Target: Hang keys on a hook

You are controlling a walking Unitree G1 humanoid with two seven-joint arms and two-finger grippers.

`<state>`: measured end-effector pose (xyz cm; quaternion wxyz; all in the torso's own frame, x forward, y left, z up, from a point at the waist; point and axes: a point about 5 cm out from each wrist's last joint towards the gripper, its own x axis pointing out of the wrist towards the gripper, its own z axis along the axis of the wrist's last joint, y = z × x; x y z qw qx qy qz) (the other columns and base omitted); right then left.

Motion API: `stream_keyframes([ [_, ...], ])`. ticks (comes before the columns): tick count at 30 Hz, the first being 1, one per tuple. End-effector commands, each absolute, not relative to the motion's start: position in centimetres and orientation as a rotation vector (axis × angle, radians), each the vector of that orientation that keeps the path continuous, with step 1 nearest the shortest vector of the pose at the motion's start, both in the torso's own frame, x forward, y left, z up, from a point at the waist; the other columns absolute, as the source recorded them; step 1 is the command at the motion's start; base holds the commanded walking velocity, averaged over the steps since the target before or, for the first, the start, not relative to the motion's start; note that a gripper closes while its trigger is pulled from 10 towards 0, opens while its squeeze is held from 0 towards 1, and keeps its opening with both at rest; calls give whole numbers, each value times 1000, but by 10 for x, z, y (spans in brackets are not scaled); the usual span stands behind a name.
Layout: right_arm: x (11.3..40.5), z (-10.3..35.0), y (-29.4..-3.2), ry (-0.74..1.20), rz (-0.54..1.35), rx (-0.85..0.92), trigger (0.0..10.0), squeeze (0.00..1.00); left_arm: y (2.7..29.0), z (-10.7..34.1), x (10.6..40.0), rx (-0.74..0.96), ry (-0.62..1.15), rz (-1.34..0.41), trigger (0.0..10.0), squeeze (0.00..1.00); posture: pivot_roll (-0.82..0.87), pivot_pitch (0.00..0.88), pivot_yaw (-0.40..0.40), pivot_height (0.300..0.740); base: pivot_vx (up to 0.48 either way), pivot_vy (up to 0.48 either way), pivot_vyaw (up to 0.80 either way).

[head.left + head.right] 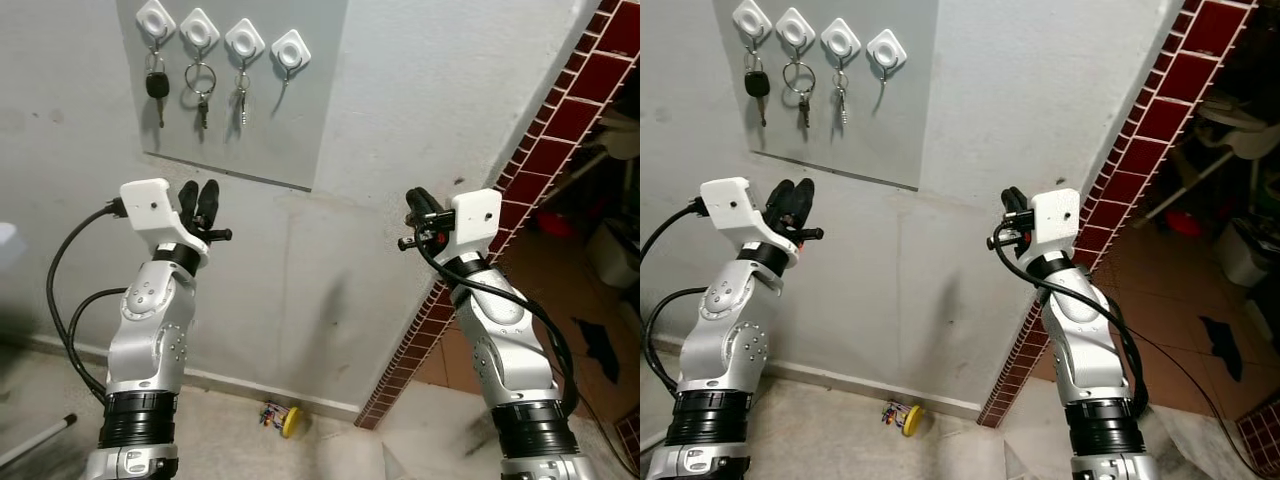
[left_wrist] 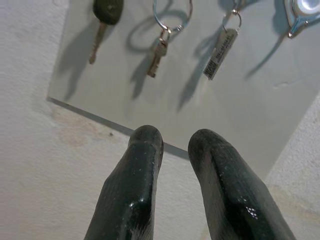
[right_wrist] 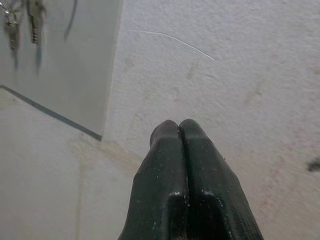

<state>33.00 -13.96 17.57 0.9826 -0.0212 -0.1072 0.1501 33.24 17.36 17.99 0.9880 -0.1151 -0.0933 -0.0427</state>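
Head views: three key sets (image 1: 200, 92) hang on the board's (image 1: 300, 120) first three hooks, above the left pincer (image 1: 199, 203); the fourth hook (image 1: 290, 50) is bare.

Left wrist view: fingers (image 2: 142, 165) slightly spread, empty, below the keys.

Right wrist view: right pincer (image 3: 179, 131) pressed together, empty, beside the board.

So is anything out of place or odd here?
Yes: a small colourful tub with a yellow lid lies on the floor by the wall. The rightmost hook is bare, while the other three hold keys. Both the left gripper and right gripper are empty.
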Motion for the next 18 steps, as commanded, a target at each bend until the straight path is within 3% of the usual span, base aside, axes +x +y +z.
stream_keyframes([
  [1, 330, 181, -142, -236, 291, -45, 10000, 0, 170, 184, 334, -237, -190, -101, 10000, 0, -10, 0, -124, 740, 0, 0, 0],
  [4, 329, 181, -143, -237, 287, -46, 10000, 0, 172, 184, 333, -230, -180, -96, 10000, 0, -13, 0, -121, 740, 0, 0, 0],
  [18, 329, 181, -143, -240, 284, -47, 10000, 0, 173, 186, 334, -237, -178, -94, 10000, 0, -14, 12, -116, 740, 0, 400, 0],
])
